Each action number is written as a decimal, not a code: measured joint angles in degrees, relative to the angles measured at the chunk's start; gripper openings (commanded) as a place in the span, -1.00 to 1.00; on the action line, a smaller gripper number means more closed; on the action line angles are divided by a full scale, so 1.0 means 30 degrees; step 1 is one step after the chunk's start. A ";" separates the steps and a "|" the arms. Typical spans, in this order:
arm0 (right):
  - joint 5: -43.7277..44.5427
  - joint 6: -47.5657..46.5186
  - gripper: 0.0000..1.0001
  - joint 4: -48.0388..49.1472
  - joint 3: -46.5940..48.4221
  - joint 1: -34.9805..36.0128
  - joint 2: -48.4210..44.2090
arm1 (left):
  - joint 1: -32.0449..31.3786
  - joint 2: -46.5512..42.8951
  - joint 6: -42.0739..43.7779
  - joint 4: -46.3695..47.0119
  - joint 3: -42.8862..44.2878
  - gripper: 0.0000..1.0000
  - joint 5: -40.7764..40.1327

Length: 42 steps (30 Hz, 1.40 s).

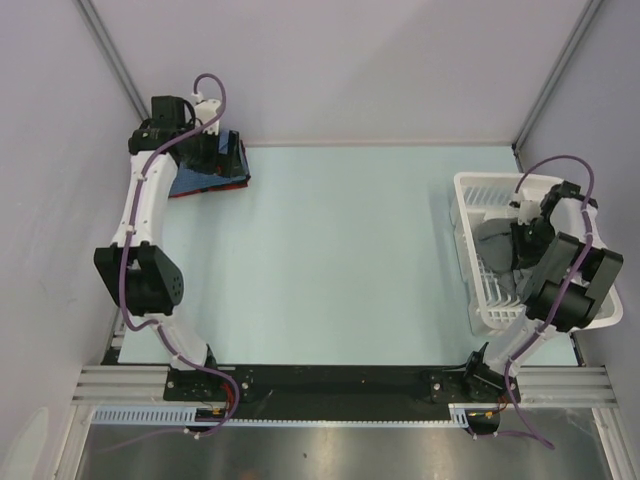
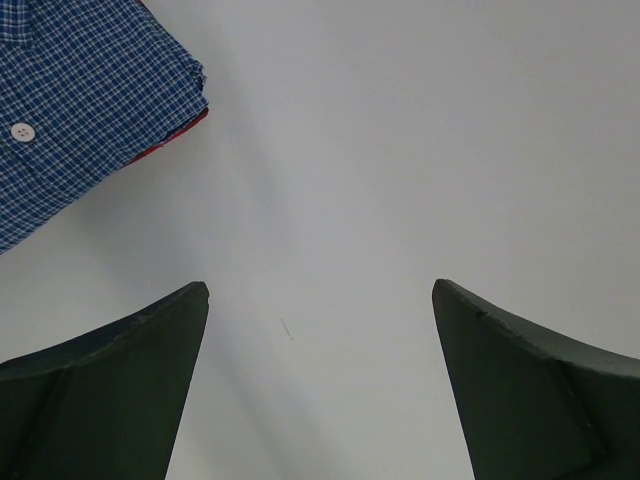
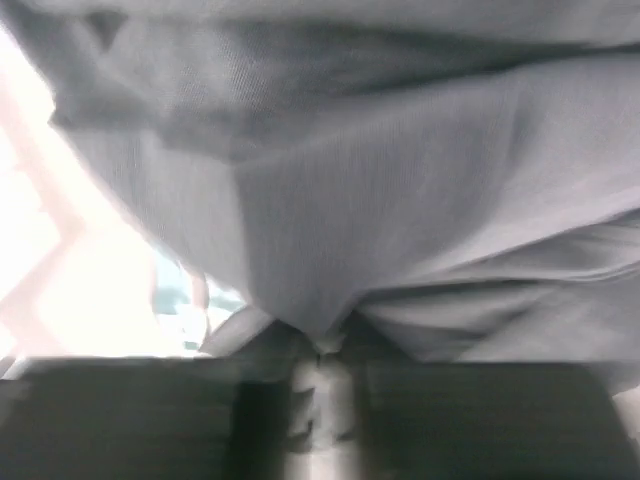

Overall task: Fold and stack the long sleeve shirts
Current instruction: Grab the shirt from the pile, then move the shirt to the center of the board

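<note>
A folded blue checked shirt lies at the table's far left on a dark red shirt, whose edge peeks out below. In the left wrist view the blue shirt fills the top left corner with a red sliver under it. My left gripper hangs open over bare table beside this stack, holding nothing. The plain grey shirt lies crumpled in the white basket. My right gripper reaches into the basket. Its fingers pinch a fold of grey shirt that bunches to a point at the right gripper.
The white slatted basket stands at the right edge of the pale table. Grey walls close in the back and both sides. The arms' bases sit on a black rail at the near edge.
</note>
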 measured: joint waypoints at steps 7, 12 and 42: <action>-0.3053 0.0233 -1.00 -0.2834 0.6222 -0.1880 -0.0976 | 0.0976 -0.0117 -0.0998 -0.0015 0.0015 0.98 0.1588; -0.6455 0.2703 -1.00 -0.1858 1.2189 -0.1945 -0.3563 | 0.1596 -0.0925 -0.0954 -0.0015 0.0015 0.99 0.1537; -0.0641 1.0054 -1.00 2.0451 2.3700 2.2433 0.0852 | 0.7970 -0.4561 -0.2215 0.0991 -0.3534 0.99 0.4838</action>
